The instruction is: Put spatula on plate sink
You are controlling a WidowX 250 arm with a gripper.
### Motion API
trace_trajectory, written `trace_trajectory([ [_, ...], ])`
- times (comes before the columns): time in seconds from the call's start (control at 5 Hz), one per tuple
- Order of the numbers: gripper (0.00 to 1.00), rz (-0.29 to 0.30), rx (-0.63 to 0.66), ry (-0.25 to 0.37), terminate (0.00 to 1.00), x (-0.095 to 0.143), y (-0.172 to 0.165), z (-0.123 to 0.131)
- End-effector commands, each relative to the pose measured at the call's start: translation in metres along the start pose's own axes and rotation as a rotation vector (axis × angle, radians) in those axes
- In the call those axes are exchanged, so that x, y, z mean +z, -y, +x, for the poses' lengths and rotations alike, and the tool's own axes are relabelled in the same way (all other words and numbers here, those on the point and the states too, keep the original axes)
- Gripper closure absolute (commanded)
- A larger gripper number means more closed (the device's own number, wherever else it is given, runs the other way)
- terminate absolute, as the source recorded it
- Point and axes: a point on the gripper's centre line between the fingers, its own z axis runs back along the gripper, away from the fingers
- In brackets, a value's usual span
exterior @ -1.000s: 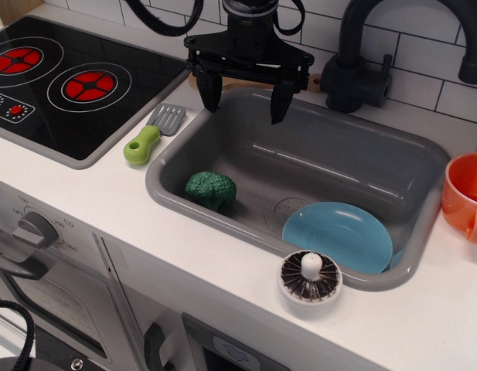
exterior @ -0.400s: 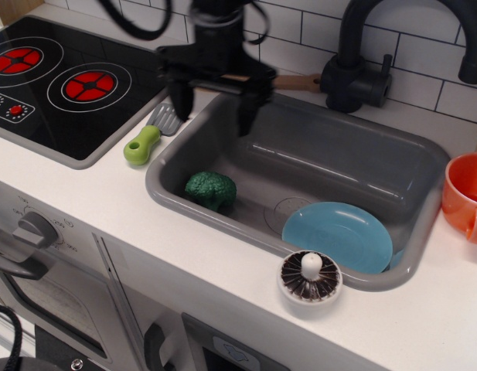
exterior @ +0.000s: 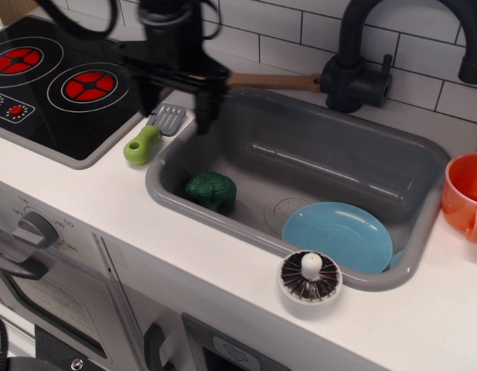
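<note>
The spatula (exterior: 149, 135), with a lime-green handle and a grey slotted blade, lies on the white counter between the stove and the sink's left rim. The light-blue plate (exterior: 337, 234) lies in the front right corner of the grey sink (exterior: 331, 162). My black gripper (exterior: 175, 104) is open and empty. It hangs above the spatula's blade, with one finger over the stove's edge and the other over the sink's left rim. The image of it is blurred by motion.
A green broccoli toy (exterior: 210, 190) lies in the sink's front left. A white ribbed disc with a knob (exterior: 310, 277) sits on the counter in front of the sink. A wooden spoon (exterior: 273, 80) lies behind the sink by the black faucet (exterior: 362, 62). An orange cup (exterior: 467, 195) stands right; the stove (exterior: 60, 85) is left.
My gripper has moved left, from above the sink's back left corner to above the spatula's blade. It stayed open. Nothing else moved.
</note>
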Motion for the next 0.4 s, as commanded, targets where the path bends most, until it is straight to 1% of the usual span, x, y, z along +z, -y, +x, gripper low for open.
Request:
trace_trajectory([
  [0.0,0.0,0.045,0.011,0.01,0.0,0.0093,-0.0166,0.0032],
  [0.2,0.0,0.031,0.004,0.006,0.0,-0.0002,-0.016,-0.0043],
])
